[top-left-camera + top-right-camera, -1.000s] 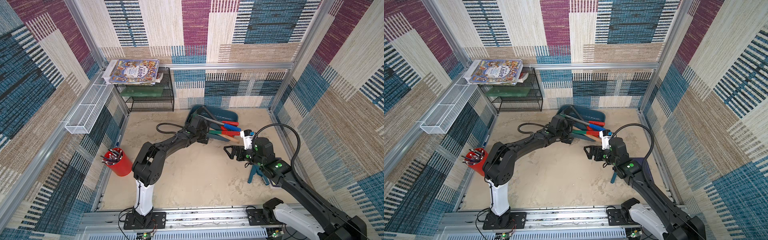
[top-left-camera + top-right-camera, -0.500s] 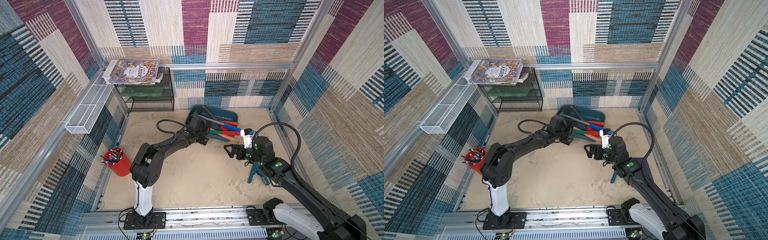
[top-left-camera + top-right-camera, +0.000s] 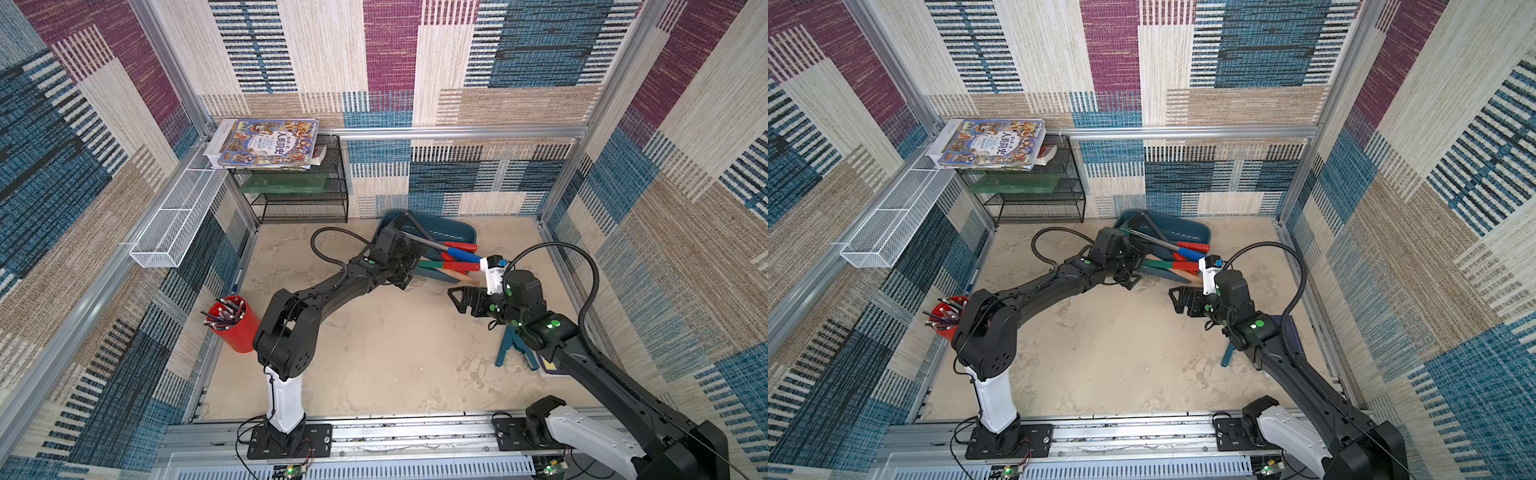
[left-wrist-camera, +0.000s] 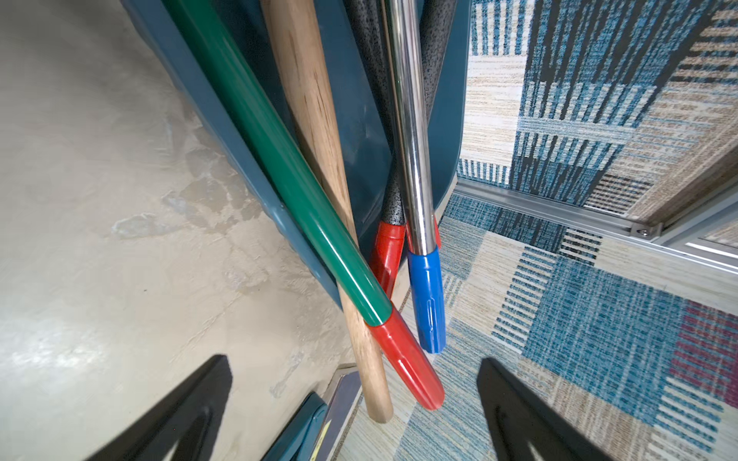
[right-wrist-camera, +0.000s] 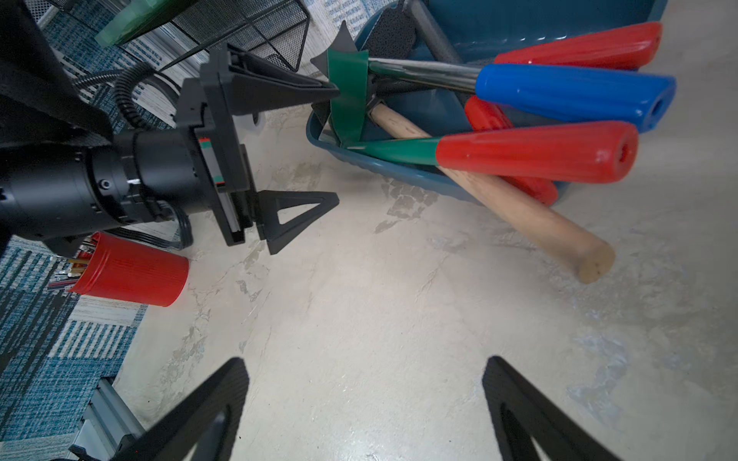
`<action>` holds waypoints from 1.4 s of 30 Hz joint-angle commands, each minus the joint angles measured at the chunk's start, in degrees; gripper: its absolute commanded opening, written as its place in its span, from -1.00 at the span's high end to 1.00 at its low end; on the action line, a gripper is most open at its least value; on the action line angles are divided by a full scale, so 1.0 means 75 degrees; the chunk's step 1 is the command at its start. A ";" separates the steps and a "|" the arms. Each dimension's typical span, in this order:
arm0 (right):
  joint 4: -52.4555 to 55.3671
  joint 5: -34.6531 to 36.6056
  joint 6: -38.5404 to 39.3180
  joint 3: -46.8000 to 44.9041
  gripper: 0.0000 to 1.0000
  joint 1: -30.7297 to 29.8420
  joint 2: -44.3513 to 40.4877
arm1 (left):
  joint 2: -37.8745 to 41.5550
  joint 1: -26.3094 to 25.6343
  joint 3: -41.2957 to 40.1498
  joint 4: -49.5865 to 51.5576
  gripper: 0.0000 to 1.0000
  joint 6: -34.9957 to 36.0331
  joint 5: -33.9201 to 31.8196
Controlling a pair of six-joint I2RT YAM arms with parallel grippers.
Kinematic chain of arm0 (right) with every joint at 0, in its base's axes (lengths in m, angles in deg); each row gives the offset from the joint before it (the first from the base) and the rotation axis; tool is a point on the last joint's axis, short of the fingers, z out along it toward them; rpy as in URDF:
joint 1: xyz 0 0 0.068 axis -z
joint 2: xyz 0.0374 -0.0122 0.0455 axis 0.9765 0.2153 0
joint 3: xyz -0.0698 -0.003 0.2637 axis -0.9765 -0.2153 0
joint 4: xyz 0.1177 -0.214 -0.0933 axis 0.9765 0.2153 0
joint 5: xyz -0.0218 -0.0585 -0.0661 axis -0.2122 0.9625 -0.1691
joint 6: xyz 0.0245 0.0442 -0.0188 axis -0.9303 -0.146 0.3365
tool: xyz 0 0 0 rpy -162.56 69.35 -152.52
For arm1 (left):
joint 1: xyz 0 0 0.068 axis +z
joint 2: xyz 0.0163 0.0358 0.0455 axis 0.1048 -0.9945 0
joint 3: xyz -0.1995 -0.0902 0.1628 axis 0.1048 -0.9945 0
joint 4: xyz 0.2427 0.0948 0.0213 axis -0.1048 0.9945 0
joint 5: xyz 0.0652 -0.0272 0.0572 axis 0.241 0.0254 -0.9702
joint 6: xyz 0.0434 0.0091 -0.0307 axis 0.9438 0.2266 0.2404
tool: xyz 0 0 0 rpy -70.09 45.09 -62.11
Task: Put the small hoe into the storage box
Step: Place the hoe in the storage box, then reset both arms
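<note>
Our left arm [image 3: 332, 286] stretches low toward the bench's [image 3: 374, 353] far edge, the left gripper [image 5: 337, 143] spread wide at the small hoe's [image 5: 399, 149] head. The small hoe lies in the storage box [image 3: 457, 230], handle overhanging the rim; our right gripper [image 3: 457, 300] gapes empty.

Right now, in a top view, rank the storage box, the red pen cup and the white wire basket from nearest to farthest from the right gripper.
From the right gripper:
1. storage box: close by, at the back.
2. red pen cup: far over on the robot's left.
3. white wire basket: farther left again, mounted higher up.
</note>
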 commanded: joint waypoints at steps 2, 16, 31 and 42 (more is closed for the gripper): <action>0.0017 0.0243 0.0218 0.0116 -0.91 -0.0002 0.0073 | 0.0325 0.0096 0.0025 0.0728 -1.00 0.1188 -0.0108; 0.0072 0.0412 0.0681 0.0411 -0.91 0.0048 0.0620 | 0.1729 0.0818 -0.0773 0.1719 -1.00 0.3522 -0.0821; -0.0050 0.0236 0.1077 0.0589 -0.91 0.0279 0.1219 | 0.3268 0.2200 -0.1792 0.2348 -1.00 0.5791 -0.0957; -0.0284 0.0927 0.1296 0.0667 -0.91 0.0296 0.1344 | 0.3684 0.2779 -0.2019 0.2952 -0.99 0.7711 -0.0773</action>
